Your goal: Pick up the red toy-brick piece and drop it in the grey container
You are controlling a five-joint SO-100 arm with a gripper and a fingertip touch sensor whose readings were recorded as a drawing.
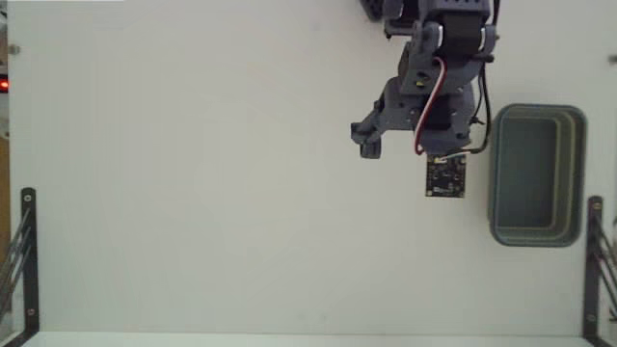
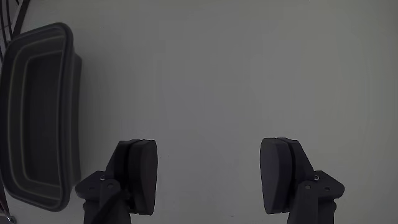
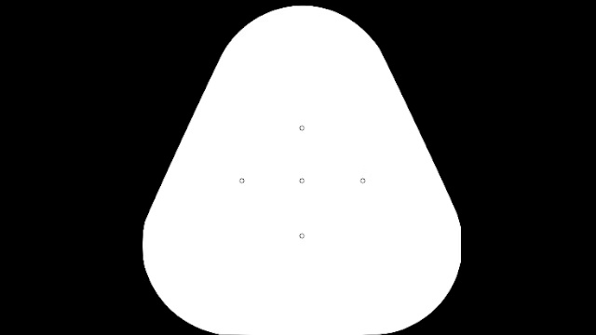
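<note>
1. Fixed view, left edge: a black bracket [image 1: 27,258] stood at about 8 o'clock on the white table [image 1: 193,193]. A small red light [image 1: 4,86] glowed at 9 o'clock, right at the frame edge.
2. Fixed view, centre-right: the arm [image 1: 439,67] came in from 12 o'clock and hung over the table. A red wire [image 1: 427,111] looped down its body, and a small circuit board [image 1: 446,176] sat at its lower end.
3. Fixed view, right: the grey container [image 1: 538,173] lay at 3 o'clock, just beside the arm, long axis running 12 to 6. What showed of its inside was bare. A second black bracket [image 1: 595,260] stood at 4 o'clock.
4. The gripper's opening could not be read from the fixed view; the arm body masked it.
5. Wrist view, left: the grey container [image 2: 37,118] filled the 9 o'clock side, rim and dark inside visible.
6. Wrist view, bottom: the gripper [image 2: 211,177] was spread wide, jaws well apart at 7 and 5 o'clock, only bare table between them and nothing held.
7. The red toy-brick piece showed in neither view, so its place could not be told.
</note>
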